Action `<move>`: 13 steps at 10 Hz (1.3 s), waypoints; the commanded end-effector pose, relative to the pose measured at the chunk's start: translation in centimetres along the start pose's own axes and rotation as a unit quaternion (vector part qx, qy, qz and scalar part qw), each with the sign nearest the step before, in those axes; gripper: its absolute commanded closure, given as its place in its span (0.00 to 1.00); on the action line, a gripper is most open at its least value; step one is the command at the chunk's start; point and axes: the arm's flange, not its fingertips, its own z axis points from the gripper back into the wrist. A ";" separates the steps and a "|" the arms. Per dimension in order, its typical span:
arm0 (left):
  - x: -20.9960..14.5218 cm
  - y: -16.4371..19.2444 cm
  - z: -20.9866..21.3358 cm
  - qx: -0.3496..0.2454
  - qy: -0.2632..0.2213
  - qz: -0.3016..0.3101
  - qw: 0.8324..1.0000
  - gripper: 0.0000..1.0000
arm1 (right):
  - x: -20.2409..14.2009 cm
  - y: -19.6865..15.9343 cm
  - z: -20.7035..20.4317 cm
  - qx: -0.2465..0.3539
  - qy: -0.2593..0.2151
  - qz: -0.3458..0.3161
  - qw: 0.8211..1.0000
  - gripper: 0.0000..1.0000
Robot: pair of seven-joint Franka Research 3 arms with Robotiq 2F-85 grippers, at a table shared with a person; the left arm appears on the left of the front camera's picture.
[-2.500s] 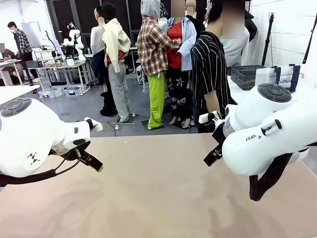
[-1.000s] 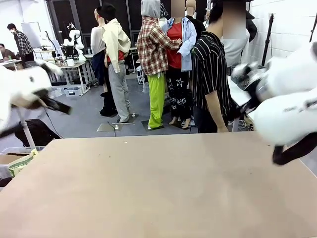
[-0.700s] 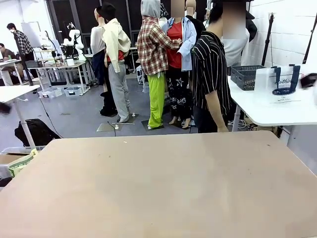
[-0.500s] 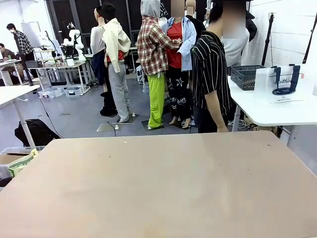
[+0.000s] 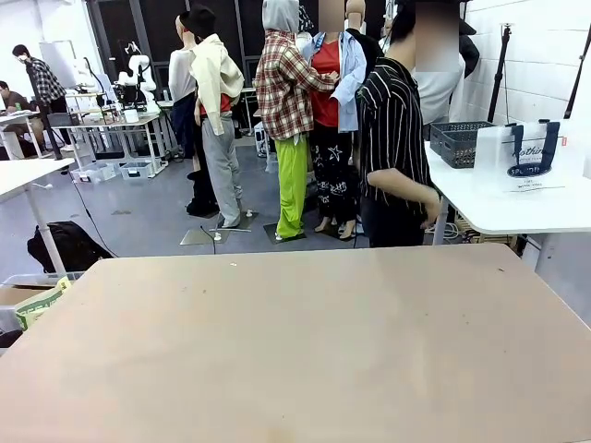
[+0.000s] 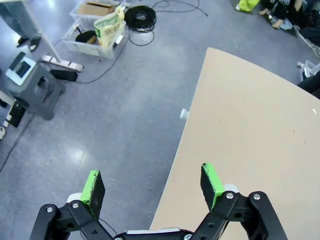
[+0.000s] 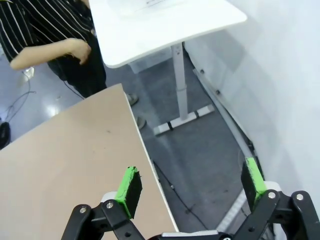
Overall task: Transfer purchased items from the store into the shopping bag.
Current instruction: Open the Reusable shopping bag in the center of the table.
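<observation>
Since the shopping bag (image 5: 531, 152) standing on the white side worktop (image 5: 499, 208) beside the mesh basket (image 5: 457, 140) is judged thin, light and crinkly, it is best taken by its navy handles (image 5: 554, 137), while the left hand (image 6: 152, 185) and right hand (image 7: 192, 187) are held spread wide, grasping nothing.

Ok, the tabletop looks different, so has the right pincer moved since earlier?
Yes. The right pincer swung out to the robot's right: earlier over the tan table, now open out at its right edge, largely above the floor.
</observation>
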 end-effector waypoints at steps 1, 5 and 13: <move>-0.1 0.4 0.2 0.017 0.004 -0.013 1.000 0.00 | 0.2 0.3 0.7 -0.010 -0.002 0.012 1.000 0.00; -0.1 0.4 0.1 0.010 0.001 -0.010 1.000 0.00 | 0.2 0.3 0.7 -0.010 -0.002 0.012 1.000 0.00; -0.1 0.4 0.1 0.010 0.001 -0.010 1.000 0.00 | 0.2 0.3 0.7 -0.010 -0.002 0.012 1.000 0.00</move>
